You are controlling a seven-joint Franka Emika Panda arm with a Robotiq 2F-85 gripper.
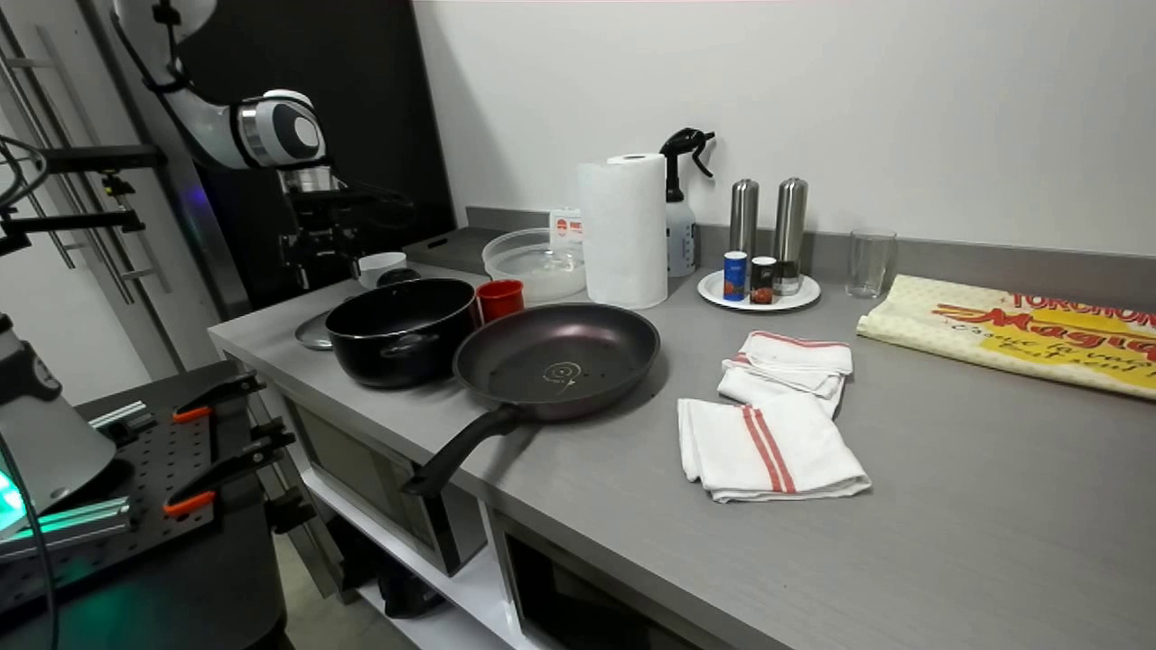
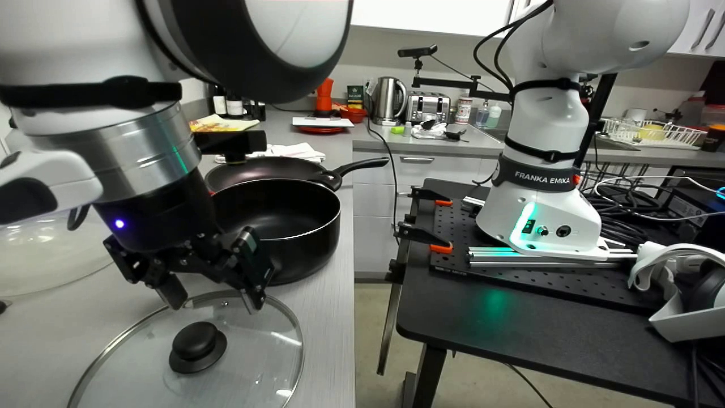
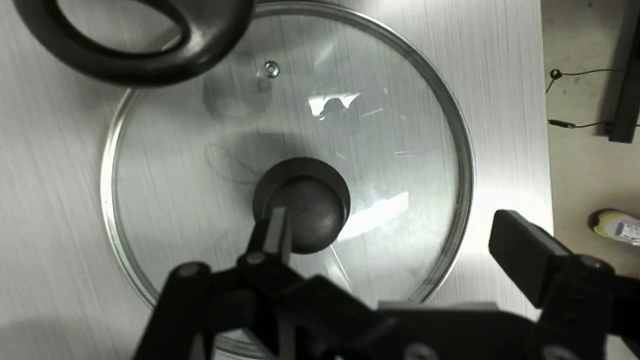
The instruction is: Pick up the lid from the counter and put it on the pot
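The see-through lid (image 2: 255, 362) with metal rim and black knob lies on the grey counter (image 2: 331, 345), near its front edge. The lid (image 3: 200, 150) fills much of the wrist view; in an exterior view only its edge (image 1: 313, 332) shows beside the pot. The black pot (image 1: 388, 361) stands uncovered next to the lid, and also shows in an exterior view (image 2: 308, 252). My gripper (image 2: 214, 297) is open and empty above the lid, tilted. In the wrist view the gripper (image 3: 392, 225) has one finger over the knob and the other beyond the rim.
A black loop handle (image 3: 150, 70), seemingly the pot's, overhangs the lid's edge. A frying pan (image 1: 614, 352) and a red cup (image 1: 500, 299) stand beside the pot. A clear plastic container (image 1: 533, 271), paper towel roll (image 1: 625, 230) and folded towels (image 1: 777, 442) are on the counter.
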